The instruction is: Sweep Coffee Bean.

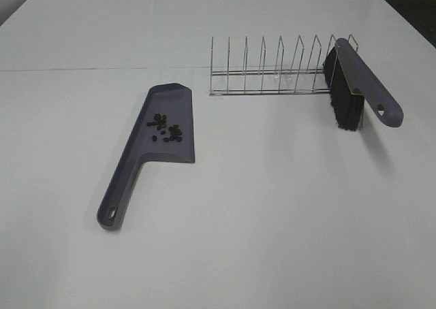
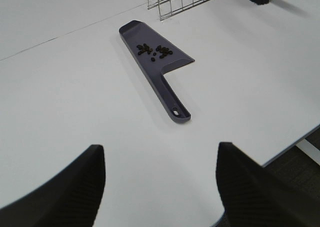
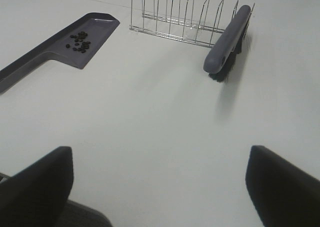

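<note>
Already the beans (image 1: 165,128) lie in a loose cluster on the flat of the dustpan (image 1: 146,152), none that you can see on the table (image 1: 272,220) around it. The brush (image 1: 354,84) is propped in the far end slot of the wire rack (image 1: 272,67), bristles hanging down, handle sticking out toward your right claw.

Your left claw is part open, your right claw open, and both hold nothing. Your left claw (image 2: 160,187) hovers over bare table with the dustpan well ahead of it, handle end nearest, beans beyond that. Your right claw (image 3: 160,187) also has only table beneath it; the brush is ahead and a little to one side, the pan ahead on the other.

Judging from this, the sweeping looks done, and what remains is mostly not spoiling it. Watch these:

- If you lift the pan by its handle, any tilt toward the open lip will likely roll the beans straight off; they are small, round and loose.
- A bump from the left claw on the handle could swing the pan and scatter them.
- Reaching the right claw for the brush risks nudging the light rack, or tipping the brush out of its slot.
- A stray bean could sit hidden behind the pan's rim; you cannot rule that out from these views.
</note>
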